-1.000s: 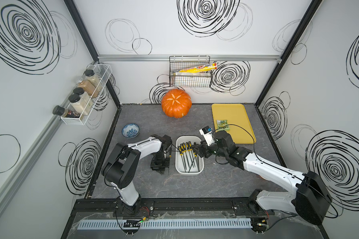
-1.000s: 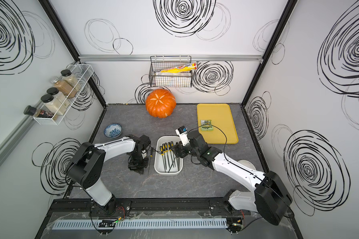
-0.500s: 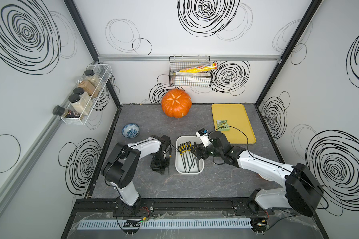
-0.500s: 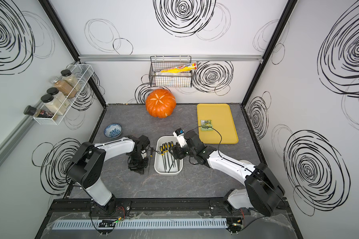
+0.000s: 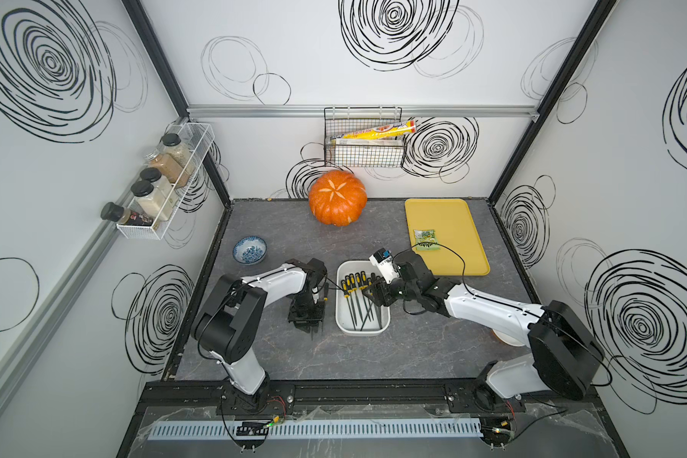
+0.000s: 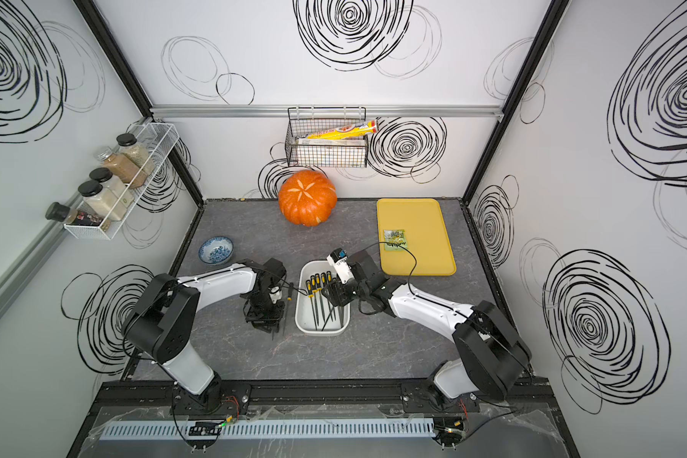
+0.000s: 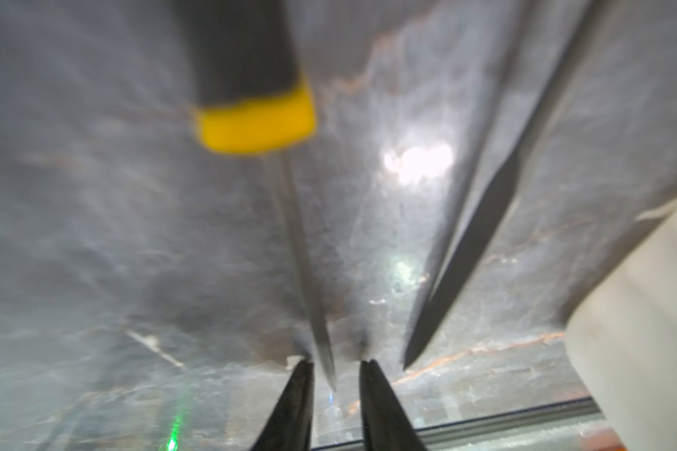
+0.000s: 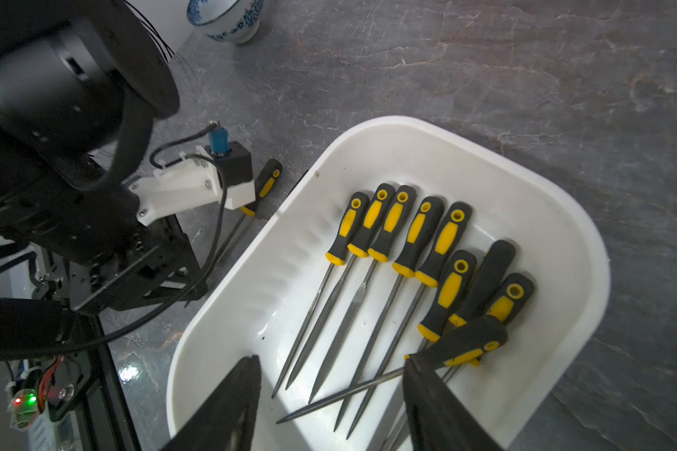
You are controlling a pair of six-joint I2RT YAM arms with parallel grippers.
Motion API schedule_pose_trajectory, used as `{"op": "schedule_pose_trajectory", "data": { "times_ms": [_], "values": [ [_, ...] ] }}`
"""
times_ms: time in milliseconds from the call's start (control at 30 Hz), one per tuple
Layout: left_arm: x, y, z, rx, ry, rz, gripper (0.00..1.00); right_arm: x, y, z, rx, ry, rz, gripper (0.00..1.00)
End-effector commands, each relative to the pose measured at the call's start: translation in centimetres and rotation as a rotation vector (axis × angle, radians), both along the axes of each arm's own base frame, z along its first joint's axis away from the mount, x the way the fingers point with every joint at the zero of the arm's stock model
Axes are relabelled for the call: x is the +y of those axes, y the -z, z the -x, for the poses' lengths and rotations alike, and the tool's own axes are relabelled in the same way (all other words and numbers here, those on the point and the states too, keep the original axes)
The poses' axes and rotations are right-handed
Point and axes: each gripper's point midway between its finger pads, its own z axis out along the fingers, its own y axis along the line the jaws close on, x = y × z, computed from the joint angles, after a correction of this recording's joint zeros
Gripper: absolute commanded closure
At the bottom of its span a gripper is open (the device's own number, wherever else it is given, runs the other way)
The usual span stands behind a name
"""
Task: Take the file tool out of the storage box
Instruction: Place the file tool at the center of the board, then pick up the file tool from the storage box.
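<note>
The white storage box (image 5: 363, 332) (image 6: 322, 332) (image 8: 544, 203) stands mid-table and holds several black-and-yellow file tools (image 8: 407, 242). My right gripper (image 8: 332, 360) (image 5: 375, 295) hangs open over the box's right half. One of its fingers is above the handle of a file (image 8: 462, 343) that lies crosswise on the others. Left of the box another file (image 7: 301, 265) (image 8: 266, 183) (image 5: 325, 291) rests on the table. My left gripper (image 7: 337, 363) (image 5: 306, 323) stands over it, open a little, with the blade tip in the gap. A second dark blade (image 7: 485, 242) lies beside it.
An orange pumpkin (image 5: 337, 202) sits at the back. A yellow tray (image 5: 453, 222) with a green packet (image 5: 425, 240) lies at the back right. A blue-patterned bowl (image 5: 249, 250) stands at the left edge. A wire basket and a spice rack hang on the walls.
My left gripper's jaws have parted from the file on the table. My right gripper has moved a little further over the box and its jaws have narrowed slightly.
</note>
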Motion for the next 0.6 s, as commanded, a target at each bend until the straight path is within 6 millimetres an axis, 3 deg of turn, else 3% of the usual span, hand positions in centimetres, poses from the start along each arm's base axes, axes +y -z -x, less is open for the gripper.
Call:
{"op": "schedule_pose_trajectory", "data": {
  "times_ms": [0, 167, 367, 433, 467, 567],
  "values": [
    [0.0, -3.3, -2.3, -0.149, -0.014, 0.017, 0.64, 1.2, 0.0, -0.6, -0.009, -0.005, 0.023, 0.44],
    [-1.8, -8.9, -5.3, -0.378, -0.080, 0.154, 0.60, 2.2, 1.4, -1.6, 0.011, -0.002, 0.138, 0.55],
    [-4.7, -14.3, -7.5, -0.655, -0.147, 0.451, 0.55, 1.2, 3.6, -3.9, 0.024, 0.085, 0.297, 0.63],
    [-6.1, -16.9, -7.7, -0.760, -0.152, 0.626, 0.54, 1.0, 4.5, -4.7, 0.030, 0.103, 0.358, 0.67],
    [-6.7, -18.3, -7.7, -0.826, -0.156, 0.712, 0.45, 0.8, 5.2, -5.1, 0.034, 0.118, 0.387, 0.67],
    [-7.2, -20.6, -7.4, -0.960, -0.138, 0.868, 0.42, 0.4, 6.0, -5.9, 0.034, 0.166, 0.427, 0.69]
  ]
}}
